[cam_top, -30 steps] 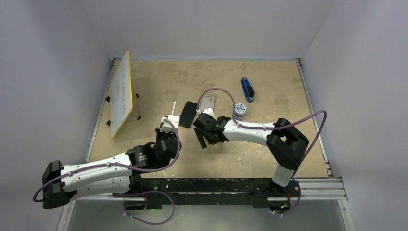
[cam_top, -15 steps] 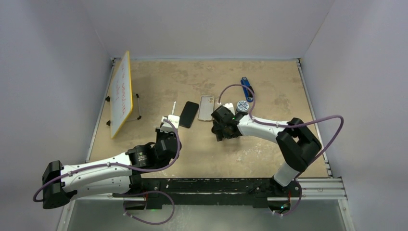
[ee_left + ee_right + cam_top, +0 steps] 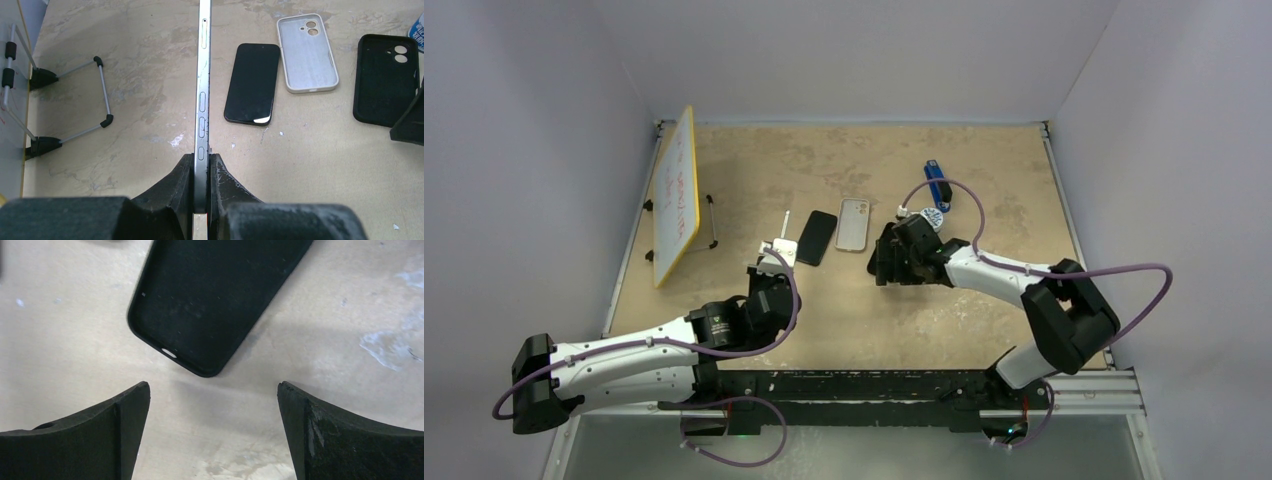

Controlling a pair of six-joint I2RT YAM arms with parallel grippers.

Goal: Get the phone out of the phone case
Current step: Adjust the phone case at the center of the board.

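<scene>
My left gripper (image 3: 201,160) is shut on a silver phone (image 3: 203,90), held edge-on above the table; the phone also shows in the top view (image 3: 780,246). A black phone (image 3: 252,82) lies flat on the table, screen up. Right of it lie an empty white case (image 3: 306,52) and an empty black case (image 3: 385,80). My right gripper (image 3: 214,387) is open and empty, its fingertips (image 3: 135,395) just short of the black case's (image 3: 220,295) near end. In the top view my right gripper (image 3: 886,262) covers most of that case.
A whiteboard on a wire stand (image 3: 676,195) stands at the left edge. A blue tool (image 3: 938,185) and a small round tin (image 3: 930,214) lie behind my right arm. Walls close the table on three sides.
My right gripper has swung right, from beside the black phone to right of the white case. The white case is now fully uncovered. My left arm has not moved.
</scene>
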